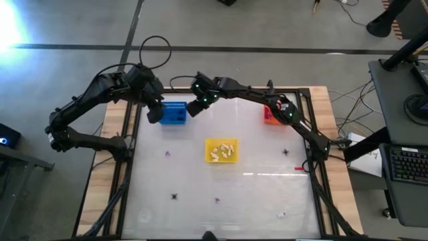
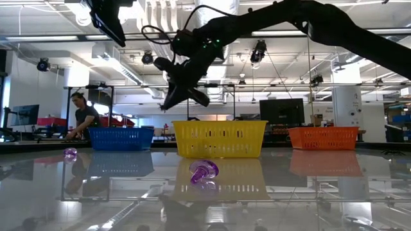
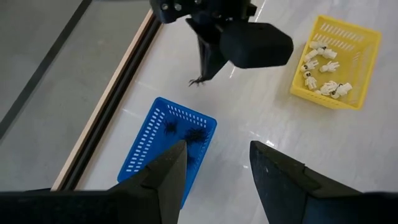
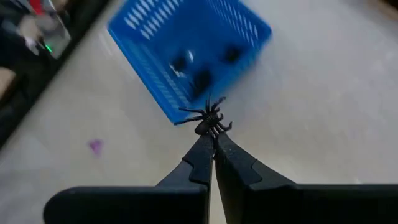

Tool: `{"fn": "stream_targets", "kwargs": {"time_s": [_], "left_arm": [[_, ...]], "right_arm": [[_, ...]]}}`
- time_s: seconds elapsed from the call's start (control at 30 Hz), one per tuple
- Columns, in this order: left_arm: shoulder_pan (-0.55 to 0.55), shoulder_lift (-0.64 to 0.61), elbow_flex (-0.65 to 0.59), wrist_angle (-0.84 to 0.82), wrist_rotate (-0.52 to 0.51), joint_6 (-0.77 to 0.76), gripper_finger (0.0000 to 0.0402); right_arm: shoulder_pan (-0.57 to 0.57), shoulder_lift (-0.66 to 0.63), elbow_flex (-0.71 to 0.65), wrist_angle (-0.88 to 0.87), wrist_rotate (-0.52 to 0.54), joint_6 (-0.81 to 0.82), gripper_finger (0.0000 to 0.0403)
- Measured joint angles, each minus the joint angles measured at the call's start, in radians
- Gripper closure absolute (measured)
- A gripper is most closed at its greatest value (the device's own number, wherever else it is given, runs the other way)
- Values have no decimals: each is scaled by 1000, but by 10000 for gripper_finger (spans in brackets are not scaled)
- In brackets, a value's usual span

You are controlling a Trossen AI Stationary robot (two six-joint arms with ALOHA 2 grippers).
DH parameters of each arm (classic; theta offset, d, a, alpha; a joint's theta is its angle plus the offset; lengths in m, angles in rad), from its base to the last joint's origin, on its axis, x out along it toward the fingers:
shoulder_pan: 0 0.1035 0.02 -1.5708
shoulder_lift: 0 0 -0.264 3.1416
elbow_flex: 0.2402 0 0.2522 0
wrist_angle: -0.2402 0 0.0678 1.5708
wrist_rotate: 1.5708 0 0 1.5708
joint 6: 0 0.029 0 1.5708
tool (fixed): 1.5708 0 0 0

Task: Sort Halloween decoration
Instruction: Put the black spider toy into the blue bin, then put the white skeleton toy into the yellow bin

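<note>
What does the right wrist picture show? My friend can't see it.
The right pincer is shut on a little black spider, holding it up just beside a blue basket with dark trinkets inside. A tiny purple trinket lies on the table.

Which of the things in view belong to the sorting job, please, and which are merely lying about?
Job:
- black spider, pinched in the right gripper
- blue basket, spiders inside
- yellow basket, white pieces inside
- orange basket
- purple trinket on the table
- left gripper, open over the blue basket

Lying about:
- keyboard
- person behind
</note>
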Motion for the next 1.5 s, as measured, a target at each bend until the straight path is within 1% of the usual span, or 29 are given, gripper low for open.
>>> {"fn": "stream_targets", "kwargs": {"time_s": [0.43,0.63,0.8,0.87,0.93,1.1,1.2,1.27,1.3,1.4,1.43,1.47,1.5], "left_arm": [[0,-1,0,0,0,0,242],[0,-1,0,0,0,0,242],[0,-1,0,-1,0,0,242],[0,-1,0,-13,0,0,242],[0,-1,0,-30,0,0,242],[0,-1,0,-84,0,37,242],[0,-3,0,-87,0,49,242],[0,-3,0,-87,0,52,242],[0,-3,0,-87,0,52,242],[0,-3,0,-85,0,54,242],[0,-3,0,-84,0,59,242],[0,-3,0,-82,0,68,242],[0,-3,0,-80,0,76,242]], "right_arm": [[18,6,-8,256,8,151,394],[25,6,-9,273,10,172,394],[27,6,-9,258,9,129,394],[27,3,-9,214,8,95,394],[27,-6,-8,129,-1,41,394],[36,-54,3,-146,-17,-84,392],[53,-81,5,-330,-10,-145,378],[72,-96,5,-461,38,-172,362],[83,-106,5,-533,78,-186,352],[122,-134,5,-714,233,-192,322],[134,-142,4,-747,275,-192,313],[146,-149,-4,-739,308,-188,305],[155,-161,-13,-729,315,-174,298]]}}
